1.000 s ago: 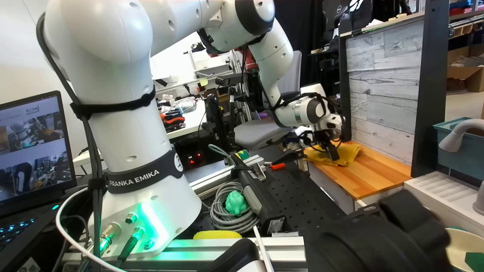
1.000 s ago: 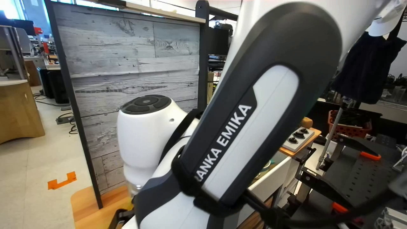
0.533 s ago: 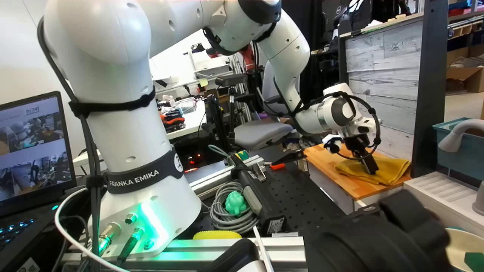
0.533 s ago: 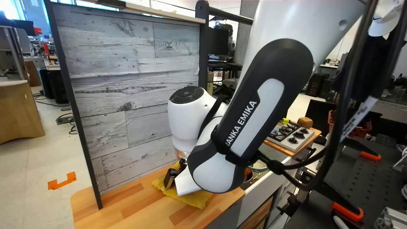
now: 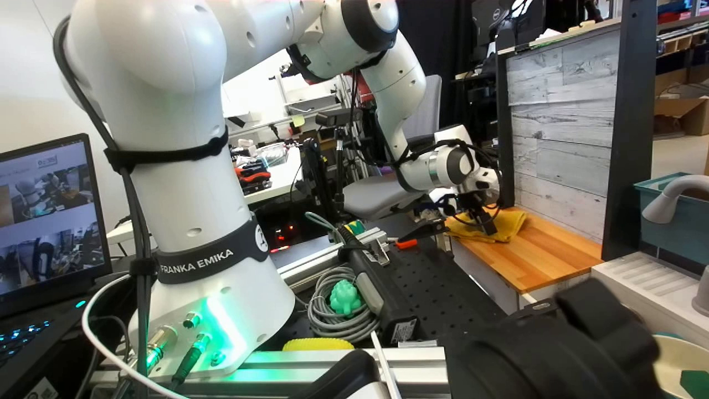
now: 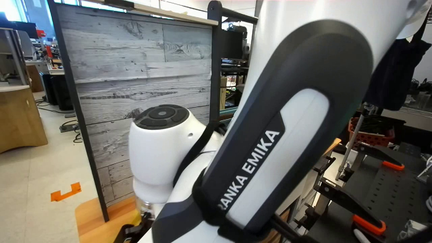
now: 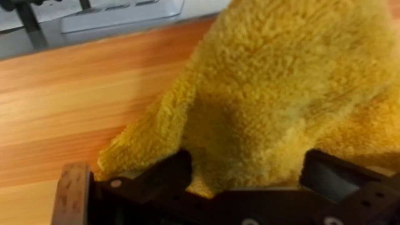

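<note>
Here, points the claw [image 7: 247, 156] down at a yellow cloth [image 7: 281, 68], with fingers [image 7: 172, 172] wide apart and seemingly touching it. Has that cloth rumpled on the wooden counter [image 5: 545, 255], toward the far end, near the grey panel [image 5: 562, 127] in an exterior view. In an exterior view, hides most of it behind the white arm [image 6: 292, 145].

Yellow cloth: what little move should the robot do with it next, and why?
Maybe slide the yellow cloth gently along the wooden counter, because the open gripper seems to touch the cloth and more counter stretches beside it.
</note>
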Controlling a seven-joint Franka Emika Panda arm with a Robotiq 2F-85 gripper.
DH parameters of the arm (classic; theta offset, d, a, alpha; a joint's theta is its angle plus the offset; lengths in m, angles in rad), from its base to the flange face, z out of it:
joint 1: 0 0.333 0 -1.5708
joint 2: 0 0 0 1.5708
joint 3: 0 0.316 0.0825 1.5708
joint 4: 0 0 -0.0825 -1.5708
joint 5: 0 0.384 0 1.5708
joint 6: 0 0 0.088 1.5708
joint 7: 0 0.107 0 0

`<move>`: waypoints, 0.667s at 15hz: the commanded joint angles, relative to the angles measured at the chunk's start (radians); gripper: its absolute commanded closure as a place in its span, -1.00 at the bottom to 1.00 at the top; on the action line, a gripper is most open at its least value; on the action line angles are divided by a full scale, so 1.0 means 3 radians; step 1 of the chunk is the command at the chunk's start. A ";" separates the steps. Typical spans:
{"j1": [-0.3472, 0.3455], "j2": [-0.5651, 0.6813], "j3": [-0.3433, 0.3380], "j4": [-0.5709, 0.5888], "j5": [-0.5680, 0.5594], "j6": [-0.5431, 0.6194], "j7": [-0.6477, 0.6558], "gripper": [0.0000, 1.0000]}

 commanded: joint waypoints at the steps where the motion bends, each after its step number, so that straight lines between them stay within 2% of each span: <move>1: -0.0234 0.0063 0.0305 0.0193 0.0214 -0.0385 -0.0204 -1.00; 3: -0.0235 -0.0021 0.0139 0.0081 0.0249 -0.0710 -0.0052 -1.00; 6: -0.0405 -0.0154 0.0017 -0.0110 0.0214 -0.0962 0.0054 -1.00; 8: -0.0536 -0.0167 0.0010 -0.0131 0.0177 -0.1011 0.0045 -1.00; 10: -0.0713 -0.0128 0.0171 -0.0091 0.0164 -0.0929 -0.0136 -1.00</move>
